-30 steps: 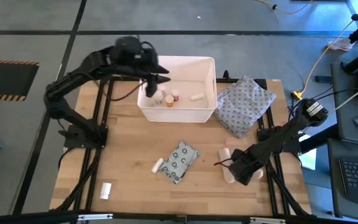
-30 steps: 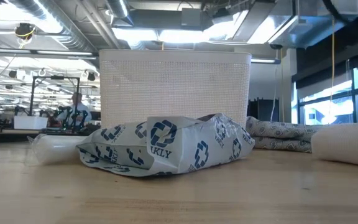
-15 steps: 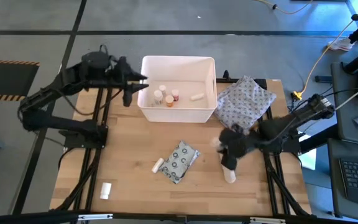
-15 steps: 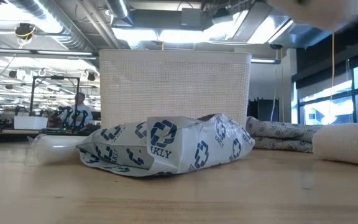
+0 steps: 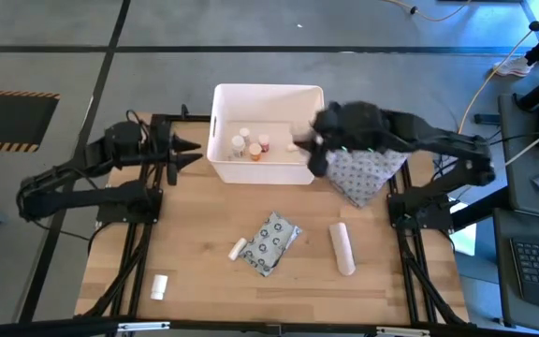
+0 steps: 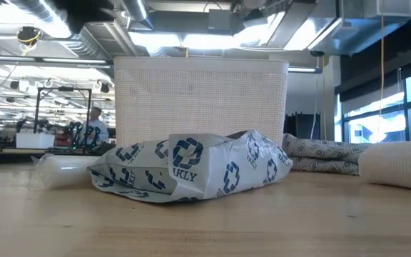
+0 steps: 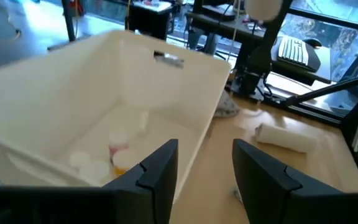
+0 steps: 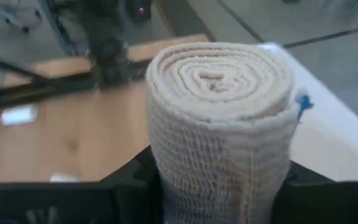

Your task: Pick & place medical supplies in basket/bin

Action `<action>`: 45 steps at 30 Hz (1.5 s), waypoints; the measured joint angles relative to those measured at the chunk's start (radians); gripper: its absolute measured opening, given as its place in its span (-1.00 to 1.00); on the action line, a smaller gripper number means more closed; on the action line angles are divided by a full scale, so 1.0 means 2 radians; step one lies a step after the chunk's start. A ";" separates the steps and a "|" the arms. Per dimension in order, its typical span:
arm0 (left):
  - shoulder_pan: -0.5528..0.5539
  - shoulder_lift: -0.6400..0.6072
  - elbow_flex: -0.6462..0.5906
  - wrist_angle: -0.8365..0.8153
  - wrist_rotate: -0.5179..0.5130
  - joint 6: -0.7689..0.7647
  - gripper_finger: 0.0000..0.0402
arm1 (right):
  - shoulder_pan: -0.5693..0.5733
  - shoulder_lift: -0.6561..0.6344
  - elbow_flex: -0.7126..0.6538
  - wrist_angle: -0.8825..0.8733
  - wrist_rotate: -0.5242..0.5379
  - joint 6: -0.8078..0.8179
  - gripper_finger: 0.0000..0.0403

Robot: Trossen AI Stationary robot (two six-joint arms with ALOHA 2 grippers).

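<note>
So right now I've got the right gripper (image 5: 314, 150) up over the right end of the white bin (image 5: 221, 167), around its near right corner, and the right wrist view shows its fingers clamped on a cream gauze roll (image 8: 219, 118) standing on end between them, spiral end facing the camera. From overhead the arm mostly covers that roll, so the wrist cam is the one that shows the grip. My left gripper (image 5: 195, 153) is parked just off the bin's left wall, pointing at it, with the fingers (image 7: 160, 163) a modest gap apart and nothing between them. Inside the bin I can see a couple of small white bottles (image 5: 240, 142) and one with an orange body (image 5: 263, 145) grouped toward the middle, plus a small cream piece (image 5: 296, 145) further right, partly under the right arm. On the wooden table (image 5: 195, 262) there's a second gauze roll (image 5: 342, 249) lying flat near the right side, the flat dotted packet (image 5: 271, 241) in the middle, a tiny white tube (image 5: 238, 248) touching or just beside the packet's left edge, and another small white item (image 5: 159, 285) well off toward the near left corner. A grey patterned pouch (image 5: 368, 173) sits to the right of the bin, partly under the right arm.
</note>
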 joint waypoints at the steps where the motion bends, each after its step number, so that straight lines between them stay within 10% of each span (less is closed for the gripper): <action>1: 0.000 -0.008 -0.012 0.001 -0.001 -0.008 -0.28 | -0.014 0.015 0.011 0.004 -0.012 -0.011 -0.25; 23: 0.000 -0.034 -0.051 0.005 -0.004 -0.032 -0.28 | -0.194 0.357 0.150 -0.167 -0.064 0.003 -0.25; 45: 0.000 -0.034 -0.051 0.004 -0.004 -0.031 -0.28 | -0.194 0.412 0.149 -0.195 -0.071 -0.035 0.02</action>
